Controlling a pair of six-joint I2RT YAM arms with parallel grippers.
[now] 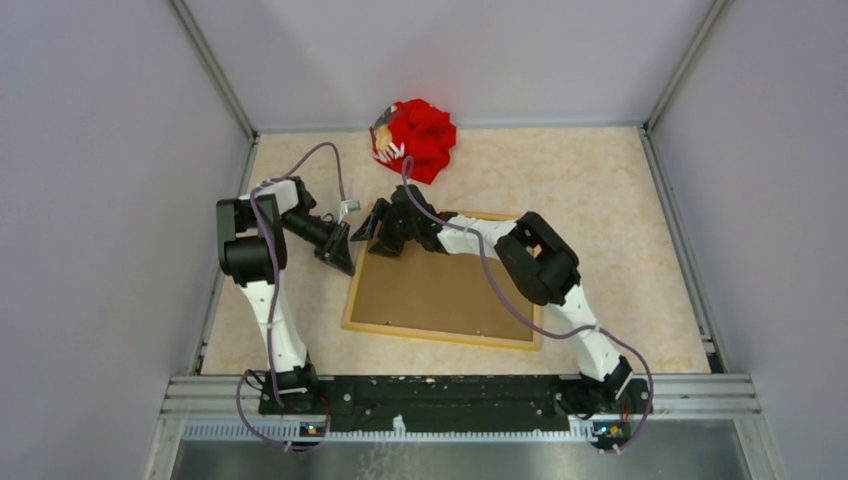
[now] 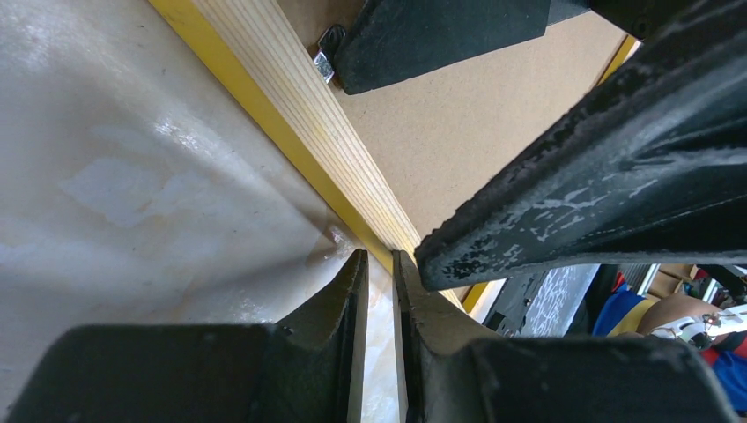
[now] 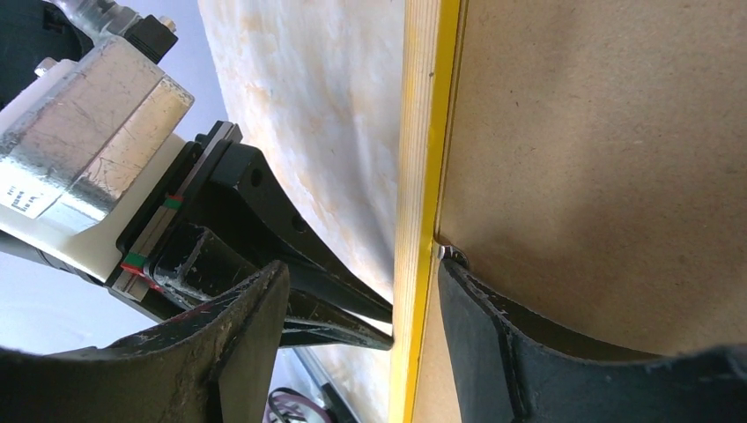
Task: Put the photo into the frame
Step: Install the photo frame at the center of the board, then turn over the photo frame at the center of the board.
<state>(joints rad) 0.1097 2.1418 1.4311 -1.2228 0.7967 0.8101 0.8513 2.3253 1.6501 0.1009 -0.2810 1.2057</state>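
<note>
The frame [image 1: 440,336] lies flat on the table [image 1: 620,250] in front of me, with its reverse side up. It is a thin rectangle, and the long sides run about left to right. It is turned a little, so the near right corner comes closer to my bases than the near left one. The back of the rails is light wood with fine grain, and the outer edge is bright yellow. A plain brown board [image 1: 440,290] fills the opening and sits inside the rails. A small metal tab [image 2: 324,60] sits on the inner edge of the left rail. Near the far left corner this rail passes between the fingers of my right claw [image 3: 361,264], which stand well apart.
</note>
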